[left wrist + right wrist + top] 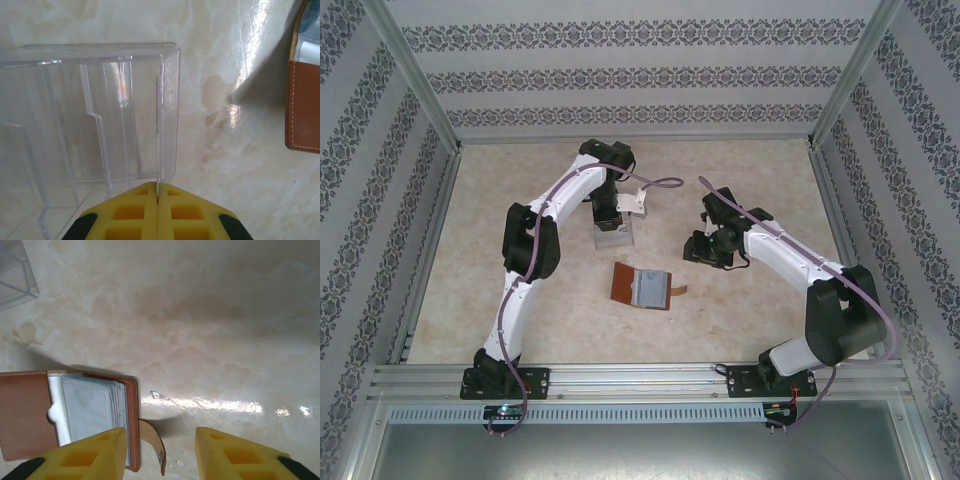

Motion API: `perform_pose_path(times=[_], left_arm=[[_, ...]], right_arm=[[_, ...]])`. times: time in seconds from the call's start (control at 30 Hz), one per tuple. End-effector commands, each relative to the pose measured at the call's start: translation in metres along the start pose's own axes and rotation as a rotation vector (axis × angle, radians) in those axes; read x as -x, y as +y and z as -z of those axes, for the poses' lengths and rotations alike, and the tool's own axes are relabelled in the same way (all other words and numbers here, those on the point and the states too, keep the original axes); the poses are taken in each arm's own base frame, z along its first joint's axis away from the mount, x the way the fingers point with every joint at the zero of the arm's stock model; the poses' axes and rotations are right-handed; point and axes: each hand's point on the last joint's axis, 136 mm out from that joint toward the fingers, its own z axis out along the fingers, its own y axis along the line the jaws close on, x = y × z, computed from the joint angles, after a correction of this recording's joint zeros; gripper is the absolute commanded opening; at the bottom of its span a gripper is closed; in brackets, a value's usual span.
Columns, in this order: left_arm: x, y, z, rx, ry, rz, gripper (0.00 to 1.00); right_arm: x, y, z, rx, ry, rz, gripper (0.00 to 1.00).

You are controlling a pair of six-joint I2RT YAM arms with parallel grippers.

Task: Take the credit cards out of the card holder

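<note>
The card holder [642, 285] lies open on the table's middle, brown leather with grey-blue sleeves [92, 407] and its strap tab [152, 440] curling off the right edge. My left gripper [158, 187] is shut on a thin pale credit card [158, 140], seen edge-on, held above the clear plastic tray [100, 115]. From above, the left gripper [610, 228] hangs over that tray, behind the holder. My right gripper [160, 435] stands open and holds nothing, low over the table beside the holder's right edge and strap. From above, it [705, 250] sits right of the holder.
The clear tray [613, 237] has upright dividers and stands left of centre. In the right wrist view, a corner of it [15, 275] shows at the top left. Patterned walls and a metal frame [640, 140] close in the marble-look table. Bare surface lies right of the holder.
</note>
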Motion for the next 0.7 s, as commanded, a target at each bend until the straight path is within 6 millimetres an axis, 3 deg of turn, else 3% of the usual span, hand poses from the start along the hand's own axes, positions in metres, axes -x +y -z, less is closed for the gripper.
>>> perform_pose_path(times=[0.0, 0.27, 0.67], left_arm=[[-0.005, -0.011, -0.008, -0.073, 0.038, -0.025, 0.02], [0.001, -0.005, -0.002, -0.041, 0.007, -0.036, 0.19], [0.004, 0.017, 0.007, 0.07, 0.003, -0.027, 0.17]], right_arm=[[-0.006, -0.002, -0.008, -0.013, 0.021, -0.006, 0.41], [-0.005, 0.002, -0.008, -0.016, 0.025, -0.001, 0.41], [-0.003, 0.006, -0.005, -0.018, 0.017, 0.008, 0.41]])
